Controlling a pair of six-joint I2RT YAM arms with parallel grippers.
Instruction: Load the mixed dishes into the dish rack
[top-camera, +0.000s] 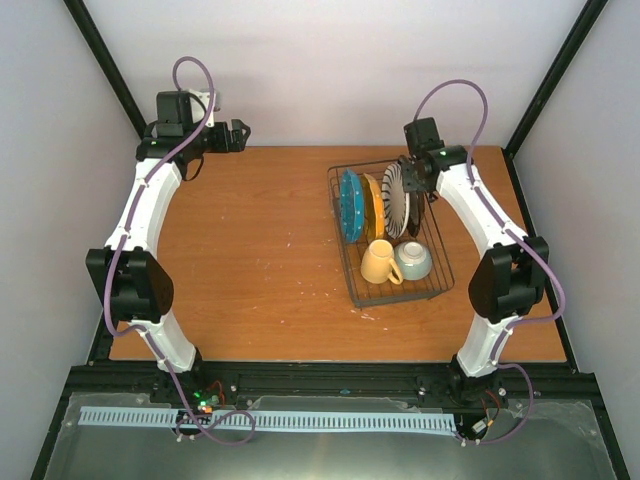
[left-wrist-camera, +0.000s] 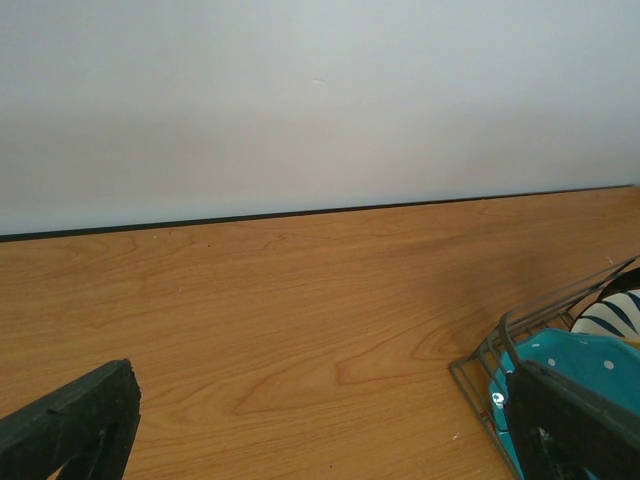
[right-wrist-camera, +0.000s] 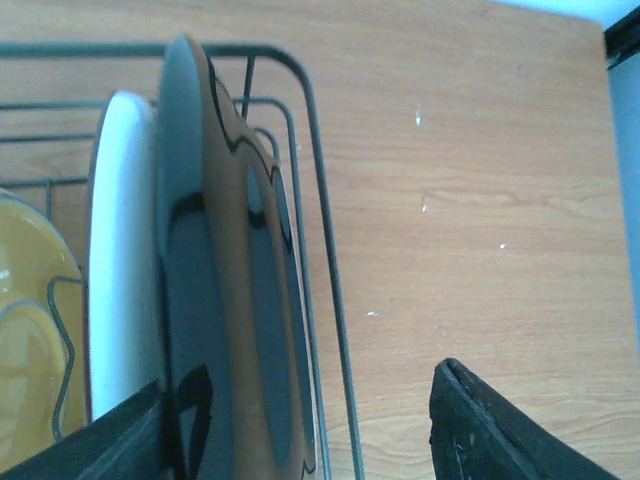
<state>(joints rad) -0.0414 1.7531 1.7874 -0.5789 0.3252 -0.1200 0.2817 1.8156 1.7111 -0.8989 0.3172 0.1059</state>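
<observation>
The dark wire dish rack (top-camera: 441, 262) stands right of centre. In its slots stand the teal dotted plate (top-camera: 350, 205), the orange plate (top-camera: 373, 205), the striped plate (top-camera: 394, 198) and the dark-rimmed beige plate (right-wrist-camera: 225, 300). The pale yellow mug (top-camera: 378, 263) and pale green bowl (top-camera: 413, 260) sit in its near end. My right gripper (top-camera: 415, 180) is open over the rack's far right corner. In the right wrist view it (right-wrist-camera: 300, 400) straddles the beige plate and the rack's side wire (right-wrist-camera: 325, 290). My left gripper (top-camera: 236, 135) is open and empty at the far left.
The left wrist view shows bare wood, the back wall, the rack's corner (left-wrist-camera: 478, 368), the teal plate (left-wrist-camera: 565, 352) and the striped plate (left-wrist-camera: 612, 316) at lower right. Black frame posts stand at the table's far corners.
</observation>
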